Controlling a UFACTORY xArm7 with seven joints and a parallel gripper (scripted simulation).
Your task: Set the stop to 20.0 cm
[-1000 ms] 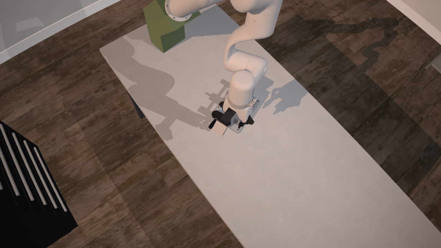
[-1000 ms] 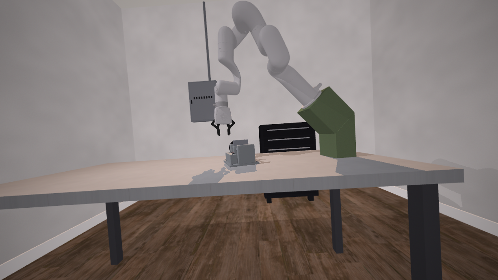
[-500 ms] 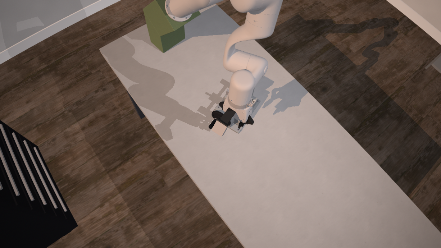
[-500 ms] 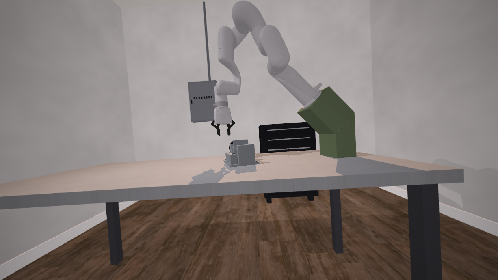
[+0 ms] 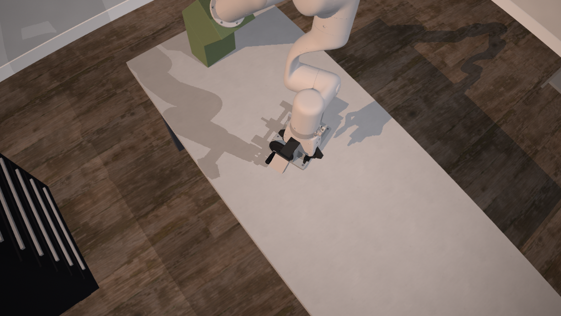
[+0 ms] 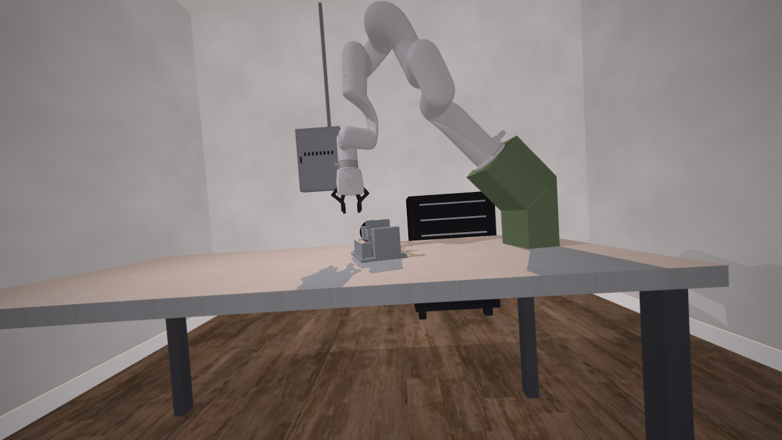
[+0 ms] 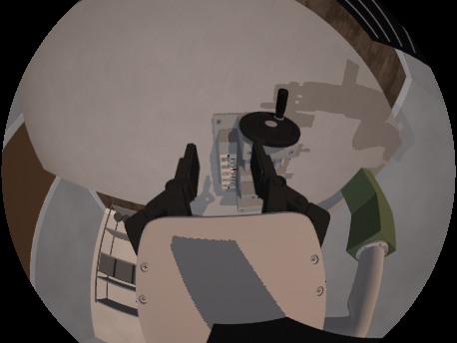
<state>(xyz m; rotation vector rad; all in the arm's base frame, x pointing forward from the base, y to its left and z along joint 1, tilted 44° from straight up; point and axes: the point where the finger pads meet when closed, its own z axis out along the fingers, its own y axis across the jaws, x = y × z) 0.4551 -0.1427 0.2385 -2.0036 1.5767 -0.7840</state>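
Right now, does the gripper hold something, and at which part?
Nothing is held. The gripper hangs open in the air above the stop device, apart from its black handwheel.

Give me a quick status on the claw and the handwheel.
Claw open, empty, hanging above the stop fixture. Handwheel untouched, crank handle free. Nothing between claw and wheel.

Arm arched over, end effector (image 6: pixel 350 206) pointing down, seemingly half-open, empty.
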